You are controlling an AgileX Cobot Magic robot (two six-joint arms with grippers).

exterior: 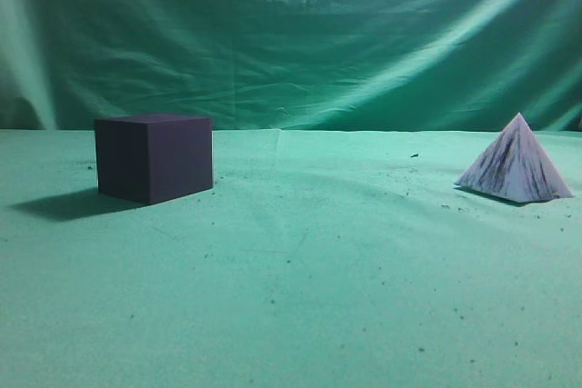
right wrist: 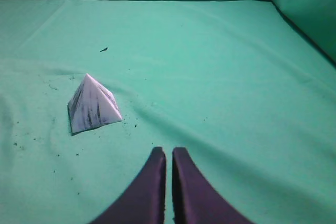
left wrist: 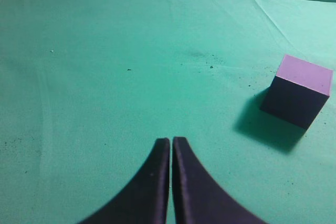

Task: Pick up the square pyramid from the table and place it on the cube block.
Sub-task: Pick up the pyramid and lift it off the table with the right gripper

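The white, dark-streaked square pyramid (exterior: 516,164) stands on the green cloth table (exterior: 300,270) at the right. It also shows in the right wrist view (right wrist: 92,105), ahead and to the left of my right gripper (right wrist: 168,153), which is shut and empty. The dark purple cube block (exterior: 155,157) stands at the left. In the left wrist view the cube block (left wrist: 298,91) sits ahead and to the right of my left gripper (left wrist: 171,142), which is shut and empty. Neither gripper shows in the exterior view.
A green cloth backdrop (exterior: 291,34) hangs behind the table. Small dark specks lie scattered on the cloth near the pyramid (right wrist: 103,50). A fold of the backdrop rises at the right edge of the right wrist view (right wrist: 310,9).
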